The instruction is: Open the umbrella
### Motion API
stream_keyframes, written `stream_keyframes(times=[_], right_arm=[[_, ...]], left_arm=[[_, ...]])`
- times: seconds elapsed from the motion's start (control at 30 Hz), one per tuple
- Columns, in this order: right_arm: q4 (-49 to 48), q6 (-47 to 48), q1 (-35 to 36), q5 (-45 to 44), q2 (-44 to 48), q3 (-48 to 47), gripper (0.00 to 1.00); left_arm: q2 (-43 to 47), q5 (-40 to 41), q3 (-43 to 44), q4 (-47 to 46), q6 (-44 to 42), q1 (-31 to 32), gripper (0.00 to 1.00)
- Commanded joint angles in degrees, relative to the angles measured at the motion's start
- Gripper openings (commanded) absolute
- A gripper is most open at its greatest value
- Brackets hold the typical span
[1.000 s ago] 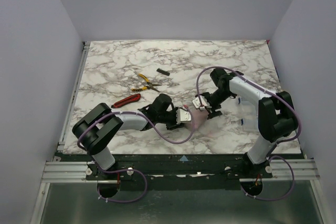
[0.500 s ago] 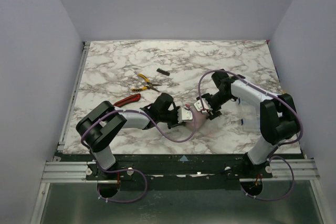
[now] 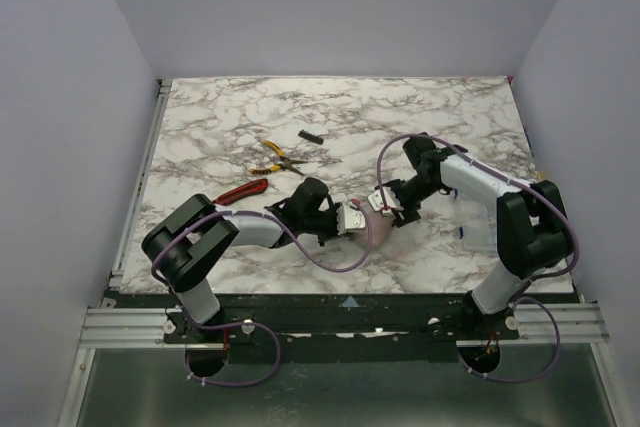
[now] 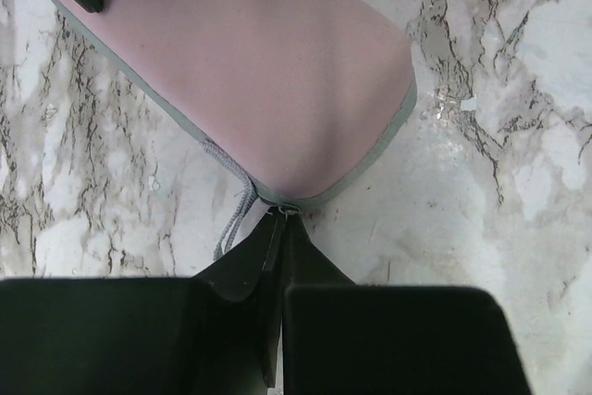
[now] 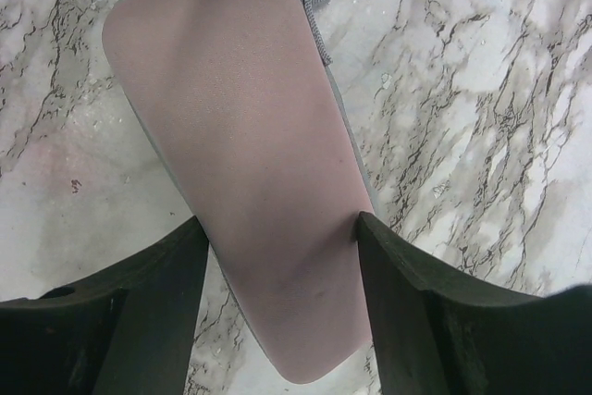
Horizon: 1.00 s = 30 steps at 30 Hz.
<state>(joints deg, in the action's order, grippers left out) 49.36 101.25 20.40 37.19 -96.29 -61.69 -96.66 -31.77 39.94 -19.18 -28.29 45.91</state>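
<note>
The umbrella [image 3: 376, 232] lies folded on the marble table, a peach-pink oblong bundle with grey trim and a grey cord [image 4: 233, 219]. It fills the top of the left wrist view [image 4: 268, 71] and the middle of the right wrist view [image 5: 259, 182]. My left gripper [image 3: 352, 221] is at its left end, jaws pinched together on the grey trim tip [image 4: 280, 213]. My right gripper [image 3: 387, 207] straddles the other end, a finger [image 5: 388, 265] pressed on each side of the bundle. The shaft, ribs and handle knob are hidden.
Yellow-handled pliers [image 3: 273, 157], a red-handled tool [image 3: 240, 192] and a small black piece [image 3: 311, 136] lie behind the left arm. A pale clear object [image 3: 466, 215] sits by the right arm. The table's front edge is just below the umbrella.
My right gripper has closed slightly over the umbrella. The left gripper has edged a little towards it; the umbrella has hardly moved.
</note>
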Motion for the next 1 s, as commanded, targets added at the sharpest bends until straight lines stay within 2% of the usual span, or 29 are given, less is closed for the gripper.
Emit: stream_keyframes(times=[0.0,0.17,0.37,0.63,0.83,0.97], right_arm=[[-3.07,-7.13,0.16,-5.07,-1.27,3.06,0.62],[-6.92,-13.92,0.08,-6.54,-1.67,2.8,0.55],[-11.34,-25.58,0.08,-6.97,-2.02,2.17,0.53],[-17.82,-47.08,0.25,-10.23,0.01,4.87,0.53],[-24.03,-63.91,1.23,-14.2,1.64,7.16,0.53],[-23.49,-72.45,1.7,-10.84,1.47,5.87,0.58]], left_arm=[[3.09,-4.4,-2.18,-0.66,2.42,0.56,0.0],[5.11,-3.34,-4.16,-1.38,7.34,0.72,0.0],[5.09,-1.13,-4.33,-2.3,14.83,1.14,0.0],[2.62,4.31,-1.9,-6.17,31.47,-1.81,0.0],[3.12,6.31,-0.03,-7.03,37.74,-2.26,0.0],[-0.15,9.15,3.87,-4.97,42.09,-2.94,0.0]])
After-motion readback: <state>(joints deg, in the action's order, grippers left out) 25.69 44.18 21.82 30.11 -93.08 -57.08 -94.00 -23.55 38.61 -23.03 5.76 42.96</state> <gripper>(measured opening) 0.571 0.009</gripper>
